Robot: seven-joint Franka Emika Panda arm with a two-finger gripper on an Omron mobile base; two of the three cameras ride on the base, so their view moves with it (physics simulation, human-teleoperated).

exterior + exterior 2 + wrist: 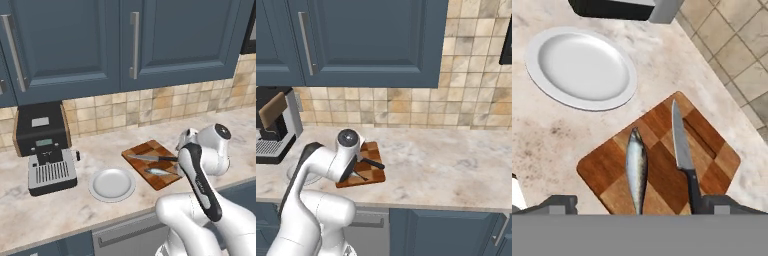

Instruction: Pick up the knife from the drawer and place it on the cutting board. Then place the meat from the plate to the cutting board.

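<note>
Knife [683, 150] and meat [636, 169] lie parallel on the cutting board [709, 132], tips toward the plate [582, 67]; gripper [639, 205] wide open, empty.

Slate-blue wall cabinets [120, 45] with long steel handles [134, 45] hang over a tan tiled backsplash [406, 107]; below runs a beige marbled counter [446, 170], a black and silver coffee machine [45, 150] parked at its left against the tiles, more blue cabinet fronts [441, 232] underneath

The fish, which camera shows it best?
The hand view: the fish lies whole and close on the cutting board. In the left base view it is small; in the right base view I cannot make it out.
</note>
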